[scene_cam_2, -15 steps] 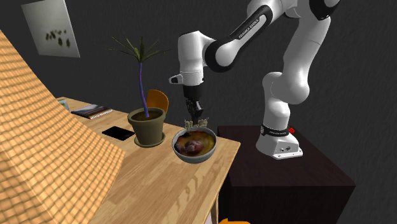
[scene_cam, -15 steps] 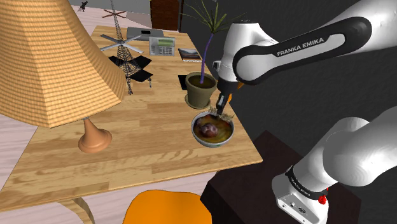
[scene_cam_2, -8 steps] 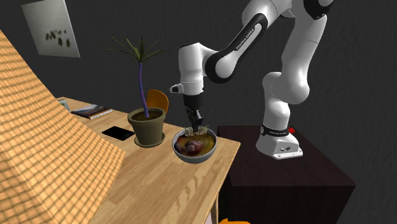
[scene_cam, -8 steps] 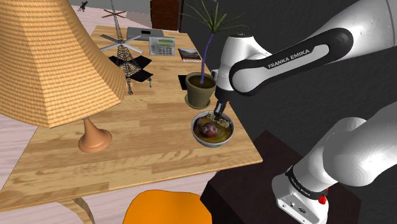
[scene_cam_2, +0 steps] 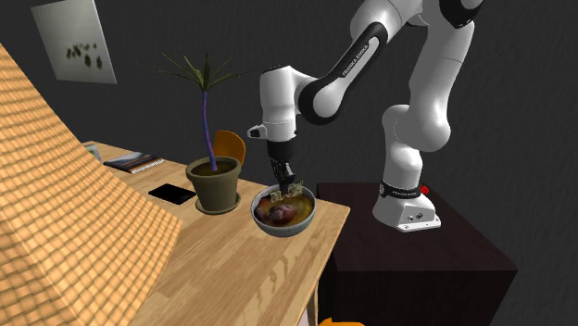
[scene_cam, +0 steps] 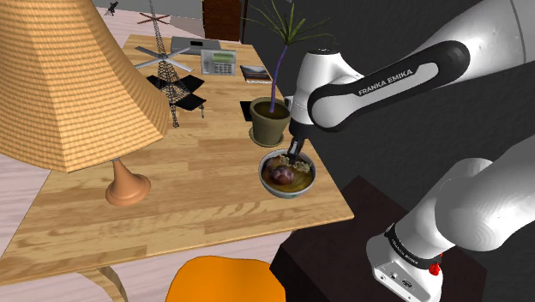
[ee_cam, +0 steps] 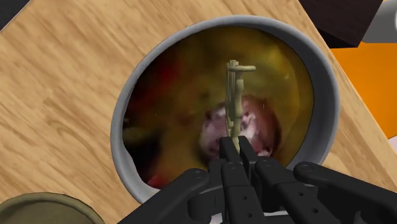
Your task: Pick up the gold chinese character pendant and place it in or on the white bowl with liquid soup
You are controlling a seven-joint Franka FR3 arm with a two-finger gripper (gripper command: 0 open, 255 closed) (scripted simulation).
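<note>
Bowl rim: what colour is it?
The bowl's rim is grey; the wrist view shows it best.

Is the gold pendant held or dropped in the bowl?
Held: the jaws are shut on the pendant, hanging over the bowl of soup.

surface: wooden table [scene_cam: 197, 184] | near end: lamp [scene_cam: 127, 184], grey bowl [scene_cam: 287, 193] of soup | middle: potted plant [scene_cam: 270, 120], tower model [scene_cam: 167, 73] | far end: phone [scene_cam: 219, 62], book [scene_cam: 255, 74]
</note>
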